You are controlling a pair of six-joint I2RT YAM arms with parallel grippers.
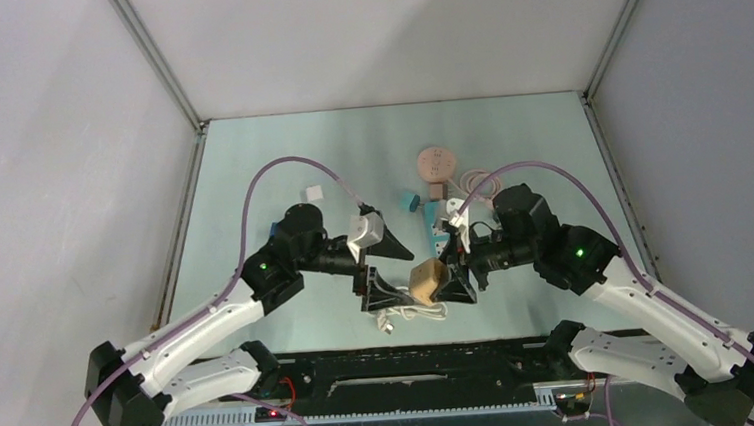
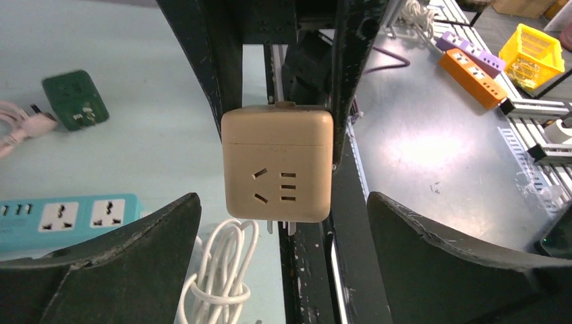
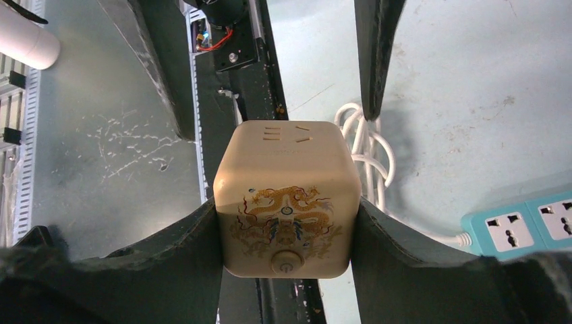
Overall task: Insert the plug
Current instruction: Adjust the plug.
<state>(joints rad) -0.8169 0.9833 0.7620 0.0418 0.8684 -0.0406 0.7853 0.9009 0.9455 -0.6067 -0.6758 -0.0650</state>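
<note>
Teal table, cube between right fingers

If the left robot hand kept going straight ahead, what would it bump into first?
The beige plastic cube socket, held by the right gripper. It sits straight ahead between the left gripper's open jaws, though the gap is hard to judge.

A round pink disc lies flat. A curled pink cord is just right of the disc. A small green box sits near it. A little white block is far left of it.
</note>
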